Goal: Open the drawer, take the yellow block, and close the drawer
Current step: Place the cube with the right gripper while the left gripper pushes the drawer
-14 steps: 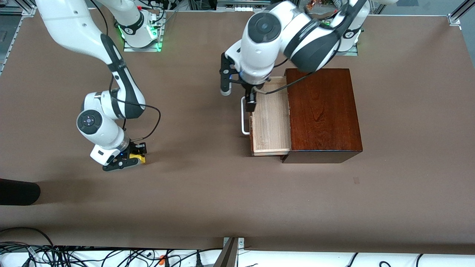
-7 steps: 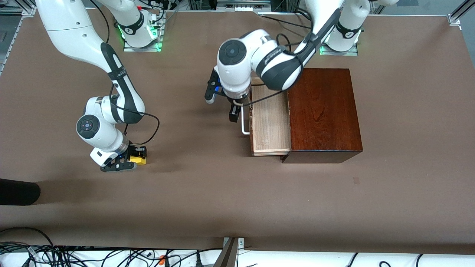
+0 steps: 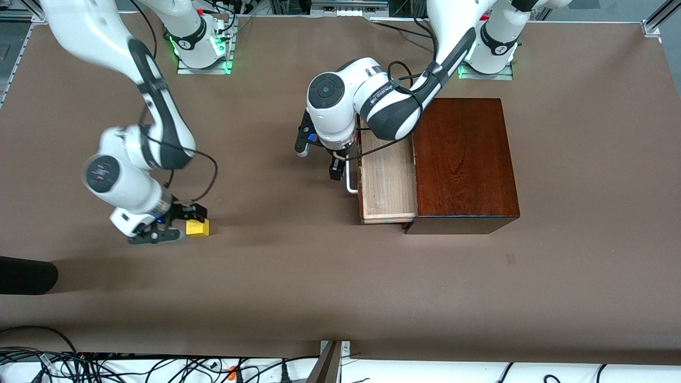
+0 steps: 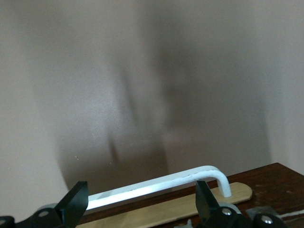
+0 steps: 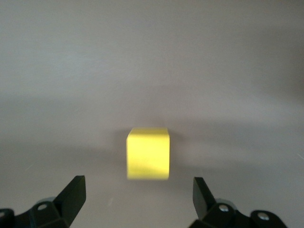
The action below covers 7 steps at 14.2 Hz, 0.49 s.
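Observation:
The yellow block [image 3: 197, 227] rests on the brown table toward the right arm's end, clear of the fingers. My right gripper [image 3: 181, 223] is beside it and open; in the right wrist view the yellow block [image 5: 148, 153] lies just ahead of the right gripper [image 5: 137, 195]. The drawer [image 3: 388, 181] stands pulled out of the dark wooden box [image 3: 463, 165], showing its pale wood lining. My left gripper [image 3: 338, 169] is open at the white handle [image 3: 348, 178]. In the left wrist view the handle [image 4: 156, 184] runs just ahead of the left gripper [image 4: 140, 206], along the line between its fingertips.
A dark rounded object [image 3: 26, 275] pokes in at the table's edge by the right arm's end, nearer to the front camera. Cables [image 3: 106, 367] run along the near edge. Bare brown table [image 3: 292, 255] lies between the block and the box.
The right gripper opened, let go of the yellow block and drew back from it. The left arm swung from over the drawer tray down to the handle.

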Motion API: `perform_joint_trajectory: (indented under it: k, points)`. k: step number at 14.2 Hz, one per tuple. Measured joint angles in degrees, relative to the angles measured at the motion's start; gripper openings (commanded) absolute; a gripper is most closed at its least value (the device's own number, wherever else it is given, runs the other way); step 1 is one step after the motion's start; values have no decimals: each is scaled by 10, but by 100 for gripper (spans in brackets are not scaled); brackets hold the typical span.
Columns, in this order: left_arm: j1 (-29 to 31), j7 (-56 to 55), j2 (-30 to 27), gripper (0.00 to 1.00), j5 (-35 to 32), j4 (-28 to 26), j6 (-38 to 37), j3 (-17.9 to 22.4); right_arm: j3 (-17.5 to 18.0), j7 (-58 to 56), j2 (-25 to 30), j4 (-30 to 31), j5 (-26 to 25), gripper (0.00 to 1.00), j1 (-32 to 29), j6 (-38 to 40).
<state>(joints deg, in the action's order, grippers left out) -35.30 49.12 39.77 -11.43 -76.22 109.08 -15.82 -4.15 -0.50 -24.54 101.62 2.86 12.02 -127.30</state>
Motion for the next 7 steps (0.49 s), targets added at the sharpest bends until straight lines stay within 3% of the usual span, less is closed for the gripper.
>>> perform_joint_trajectory:
  k: [3, 7]
  points:
    - [-2, -4, 0, 100, 0, 0, -23, 1, 1, 0, 107, -17, 0, 100, 0, 135]
    - [-3, -16, -2, 100, -16, 2, -59, 3, 1, 0, 192, -39, 0, 100, 0, 254]
